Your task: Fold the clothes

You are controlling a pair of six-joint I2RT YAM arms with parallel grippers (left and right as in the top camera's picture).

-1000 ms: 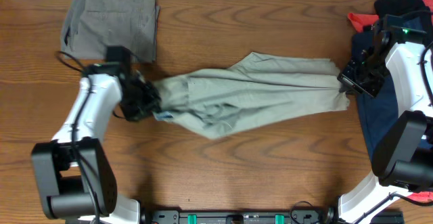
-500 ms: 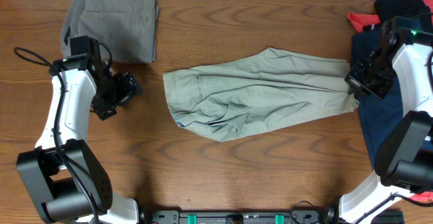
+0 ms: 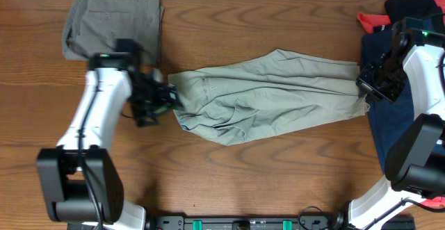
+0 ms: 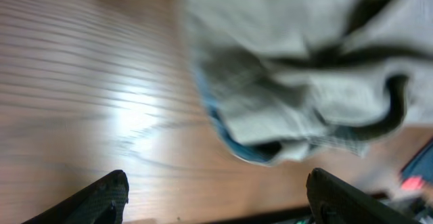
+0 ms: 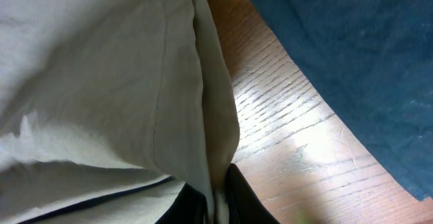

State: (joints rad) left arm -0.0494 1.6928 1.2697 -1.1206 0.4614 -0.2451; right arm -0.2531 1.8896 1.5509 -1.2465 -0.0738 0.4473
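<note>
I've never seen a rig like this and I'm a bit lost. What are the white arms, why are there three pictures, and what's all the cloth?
These are two robot arms at a wooden table, each ending in a two-finger gripper. The wide picture looks straight down from above. The other two come from small cameras on the wrists, so each shows its own fingers close up. Between the arms lies a rumpled pair of khaki shorts. A folded grey pair sits at the far left, and a dark navy garment at the right edge. The right gripper pinches one end of the khaki shorts. The left gripper is open and empty, near the other end.
</note>
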